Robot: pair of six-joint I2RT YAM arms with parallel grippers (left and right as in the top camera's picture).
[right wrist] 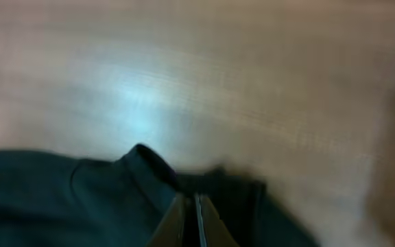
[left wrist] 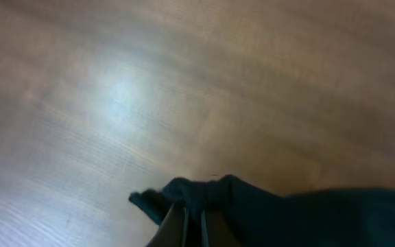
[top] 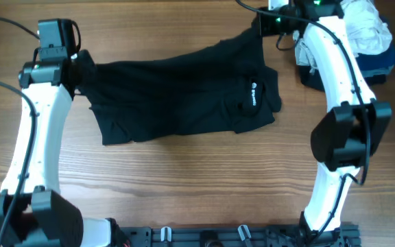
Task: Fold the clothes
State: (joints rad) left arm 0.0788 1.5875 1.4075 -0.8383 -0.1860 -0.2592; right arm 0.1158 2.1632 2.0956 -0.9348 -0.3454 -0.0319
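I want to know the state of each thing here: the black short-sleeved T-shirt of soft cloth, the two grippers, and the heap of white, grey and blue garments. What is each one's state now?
black short-sleeved T-shirt: gripped at two edges, wrinkled, white logo facing up, not neatly folded.
left gripper: shut on the shirt's cloth.
right gripper: shut on the shirt's cloth.
heap of white, grey and blue garments: crumpled pile, not held.

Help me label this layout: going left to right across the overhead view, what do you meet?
Left claw, shut on one end of the shirt → black T-shirt → right claw, shut on its other end → heap of white and blue garments.
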